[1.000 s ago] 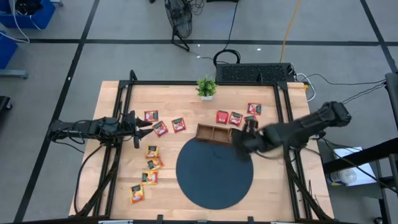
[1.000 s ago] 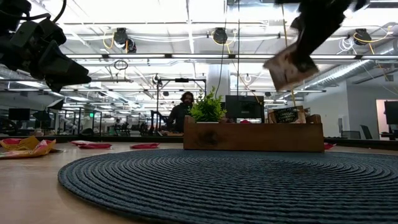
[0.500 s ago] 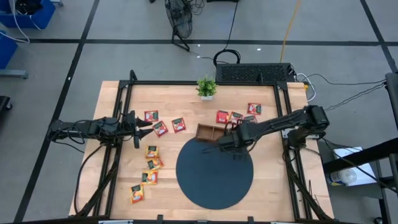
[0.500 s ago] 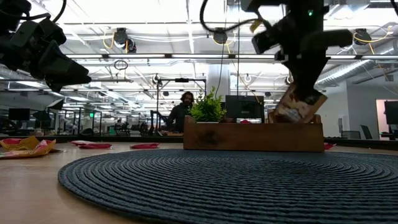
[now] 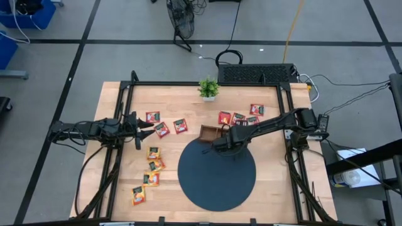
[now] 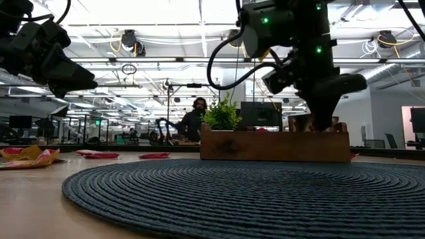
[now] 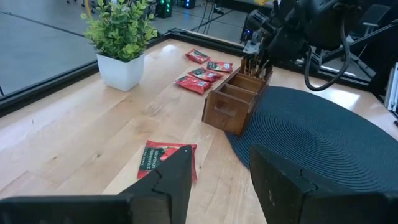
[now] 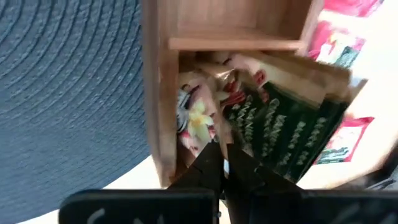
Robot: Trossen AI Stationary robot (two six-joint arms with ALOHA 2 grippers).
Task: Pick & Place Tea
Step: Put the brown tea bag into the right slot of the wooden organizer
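1. Tea sachets (image 8: 249, 130) stand on edge in the end compartment of the tray (image 5: 213, 133), right under the right gripper (image 8: 222, 163), whose fingers are pinched shut on a thin sachet being lowered in.
2. More red sachets (image 5: 239, 117) lie flat just past the tray, nearest that same arm.
3. Farther off, the left gripper (image 7: 217, 168) hangs partly open and empty over a red sachet (image 7: 166, 158); yellow sachets (image 5: 152, 164) lie near it.
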